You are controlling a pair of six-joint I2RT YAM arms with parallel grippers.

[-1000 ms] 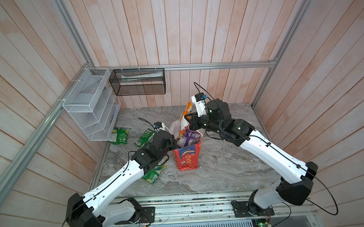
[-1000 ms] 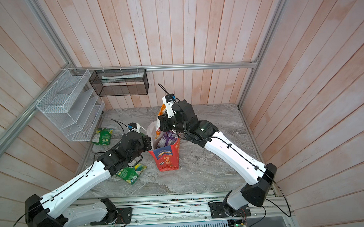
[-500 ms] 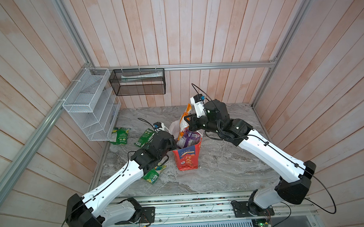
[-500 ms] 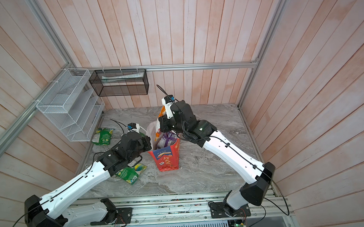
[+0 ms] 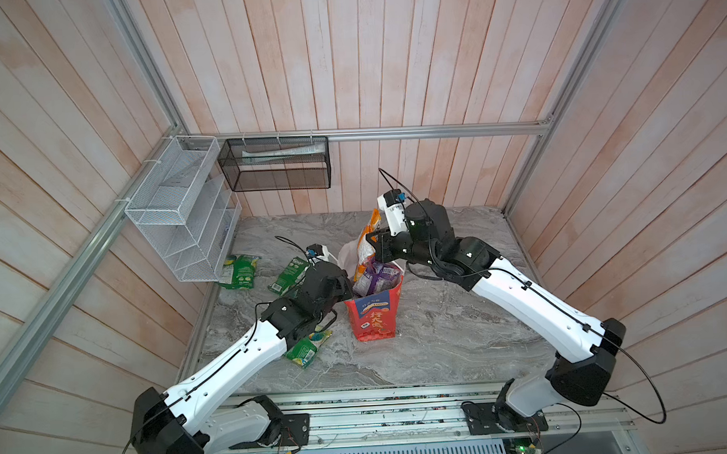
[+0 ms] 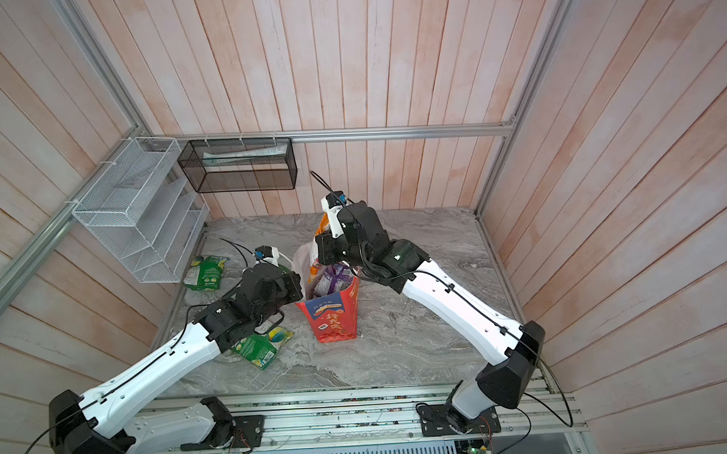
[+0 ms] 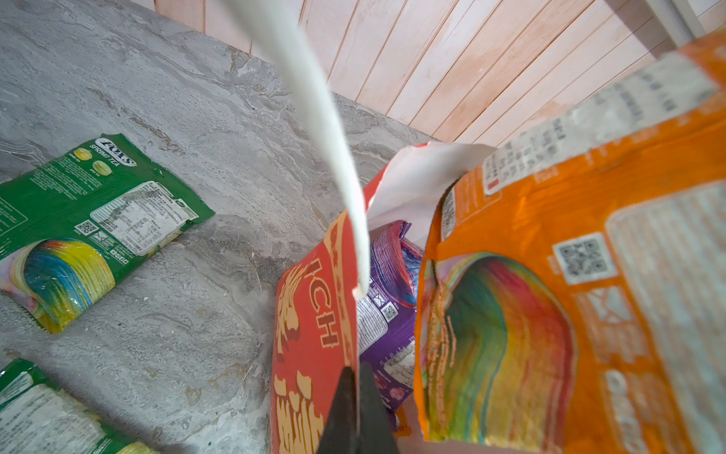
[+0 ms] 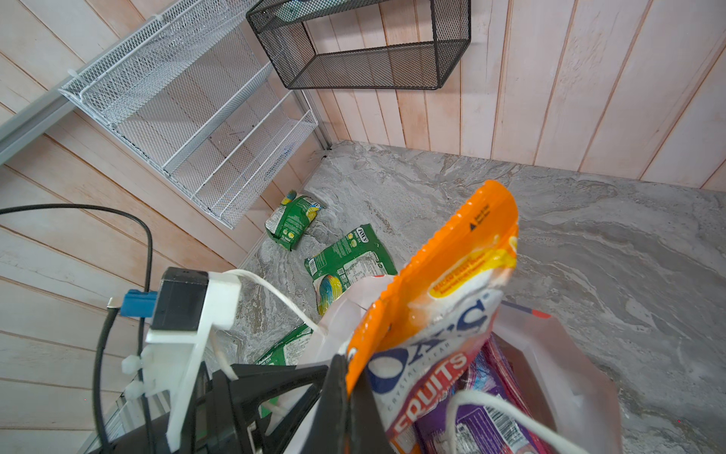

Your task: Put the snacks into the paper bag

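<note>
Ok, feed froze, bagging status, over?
Left gripper shut on paper bag rim. Right gripper shut on orange packet, lower end inside bag beside purple packet. Three green packets on table. Nothing blocking.

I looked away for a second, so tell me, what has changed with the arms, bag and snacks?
Very little. The right hand, shut on the orange packet, has edged slightly leftward in both top views, at the mouth of the paper bag; nothing was let go. The left hand still pinches the bag's rim, and the three green packets lie where they were.
</note>
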